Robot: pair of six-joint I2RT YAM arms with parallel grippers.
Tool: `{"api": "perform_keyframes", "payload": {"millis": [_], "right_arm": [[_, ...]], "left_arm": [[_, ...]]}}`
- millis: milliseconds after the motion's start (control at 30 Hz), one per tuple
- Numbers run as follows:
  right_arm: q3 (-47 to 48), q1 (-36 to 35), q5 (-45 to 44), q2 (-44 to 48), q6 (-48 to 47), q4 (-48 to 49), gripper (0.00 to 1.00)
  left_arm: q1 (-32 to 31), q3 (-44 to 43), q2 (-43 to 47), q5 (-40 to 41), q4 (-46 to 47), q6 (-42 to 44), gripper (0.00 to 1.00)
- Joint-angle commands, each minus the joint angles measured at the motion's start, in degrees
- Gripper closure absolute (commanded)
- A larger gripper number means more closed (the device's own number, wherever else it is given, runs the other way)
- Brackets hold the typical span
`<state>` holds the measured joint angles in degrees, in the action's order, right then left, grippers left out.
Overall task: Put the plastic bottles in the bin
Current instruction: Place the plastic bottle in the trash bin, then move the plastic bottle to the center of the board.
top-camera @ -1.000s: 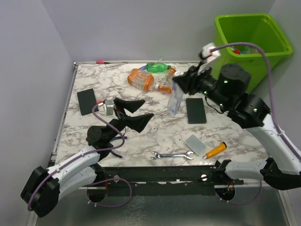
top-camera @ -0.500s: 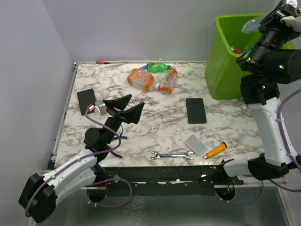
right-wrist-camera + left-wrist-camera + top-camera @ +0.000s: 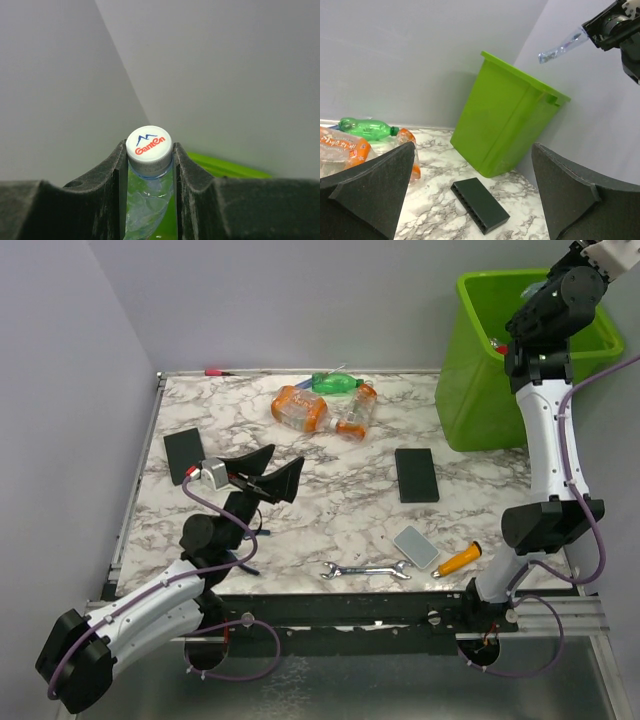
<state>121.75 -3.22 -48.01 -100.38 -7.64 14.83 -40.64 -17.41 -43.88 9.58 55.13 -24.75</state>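
The lime-green bin (image 3: 478,390) stands at the upper right of the overhead frame, on the back right corner of the worktop (image 3: 340,515). It is a tall, smooth plastic box with a rolled rim. At least one red cap shows inside it, but what else it holds is too hidden to count.

The right arm reaches up into the top right corner. The right claw (image 3: 149,146) is pinched narrow on the neck of one clear bottle (image 3: 563,48), crumpled, with a white cap printed in blue and red. In the left wrist view this bottle hangs in the air above the bin's rim, touching nothing else.

Three bottles lie at the upper centre of the worktop. Two are orange bottles (image 3: 300,408), crushed and side by side, and just behind them is one green bottle (image 3: 335,383).

The worktop is white marble pattern with grey veins. Two flat black slabs (image 3: 415,475) lie on it, one at centre right and one at left. Along the lower edge are one grey slab (image 3: 415,547), one metal wrench (image 3: 367,570) and one orange-handled screwdriver (image 3: 458,558).

The left claw (image 3: 285,456) hovers over the left half of the worktop, spread wide and holding nothing. It points toward the bin.
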Motion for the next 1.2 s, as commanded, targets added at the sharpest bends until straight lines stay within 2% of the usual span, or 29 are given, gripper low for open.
{"api": "perform_keyframes", "payload": {"millis": [0,133,300,333,433,467,500,567,733,900,1033,1167], "right_arm": [[-0.4,0.5,4.8,0.8,11.2,-8.1,1.0],[-4.1,1.5,8.4,1.1,16.2,-13.1,0.99],[-13.0,2.3,14.3,3.4,18.9,-13.7,0.99],[-13.6,2.5,16.1,3.8,18.9,-14.3,0.89],[-13.3,2.9,20.8,4.2,19.2,-16.4,0.35],[-12.9,2.9,21.5,4.1,19.6,-17.0,0.24],[-12.2,2.9,21.9,4.1,20.1,-17.5,0.17],[-11.2,2.9,22.8,4.3,21.3,-17.6,0.09],[-10.7,2.9,30.9,7.6,25.9,-13.5,0.0],[-8.9,1.8,42.5,11.5,31.0,-12.1,0.0],[-7.4,-3.1,50.7,13.4,29.2,-13.8,0.06],[-6.3,-10.9,52.5,13.5,25.2,-22.6,0.1]], "left_arm": [[-0.6,-0.4,0.3,1.7,-1.8,1.7,0.01],[-0.6,-0.8,0.7,1.5,-2.4,2.0,0.01],[-0.5,-0.9,2.1,1.1,-3.1,3.1,0.01],[-0.6,-0.9,2.1,1.3,-3.3,3.4,0.01],[-0.7,-1.2,1.5,1.0,-3.8,3.7,0.01],[-0.7,-1.3,1.4,0.7,-3.9,3.7,0.01],[-0.7,-1.4,1.2,0.3,-4.0,3.6,0.01],[-0.6,-1.5,1.0,-0.1,-4.0,3.6,0.01],[-0.6,-1.6,0.7,0.0,-4.2,3.8,0.01],[-0.6,-1.8,-0.2,-0.5,-4.3,3.6,0.01],[-0.6,-1.9,-0.9,-0.9,-4.5,3.6,0.01],[-0.6,-2.1,-1.6,0.1,-5.3,4.1,0.01]]}}
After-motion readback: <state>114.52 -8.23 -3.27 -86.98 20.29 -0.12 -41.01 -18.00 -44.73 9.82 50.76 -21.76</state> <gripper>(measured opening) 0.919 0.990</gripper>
